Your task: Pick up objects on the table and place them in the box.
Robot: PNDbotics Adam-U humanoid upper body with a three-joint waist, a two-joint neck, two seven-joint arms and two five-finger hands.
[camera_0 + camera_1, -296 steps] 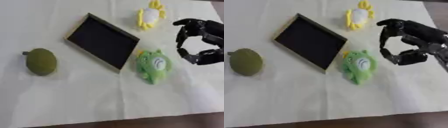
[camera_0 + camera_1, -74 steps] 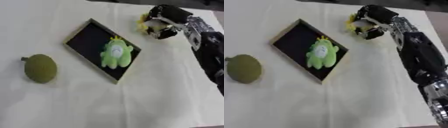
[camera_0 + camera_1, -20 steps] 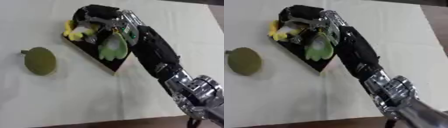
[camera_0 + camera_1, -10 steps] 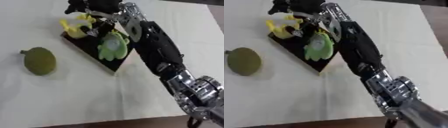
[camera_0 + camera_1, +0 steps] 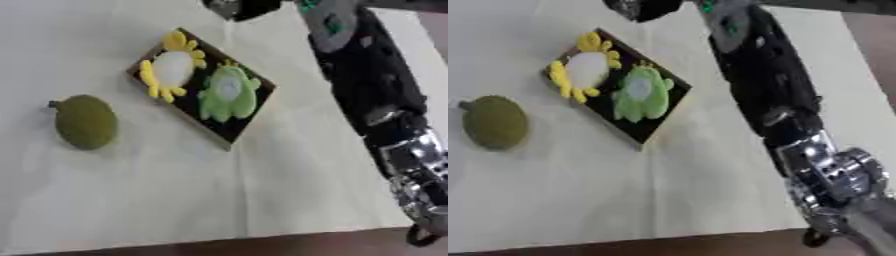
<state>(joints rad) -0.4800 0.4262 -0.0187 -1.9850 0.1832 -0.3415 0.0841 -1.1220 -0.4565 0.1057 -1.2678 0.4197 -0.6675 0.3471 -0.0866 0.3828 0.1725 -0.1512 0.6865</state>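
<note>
Both head cameras look steeply down on the table (image 5: 131, 200); each frames the same box (image 5: 249, 117), slightly offset sideways.

Right hand (image 5: 241, 6) cut off by top edge.

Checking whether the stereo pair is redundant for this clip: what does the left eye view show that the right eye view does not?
Only the left eye view: nothing extra; it cuts the robot's right arm off at the lower right edge.
Only the right eye view: more of the arm's silver joint section and the table past it.
Both: the shallow black box holding the yellow-and-white plush toy and the green plush toy, the olive-green round fruit toy on the table, and the right hand at the top edge.
</note>
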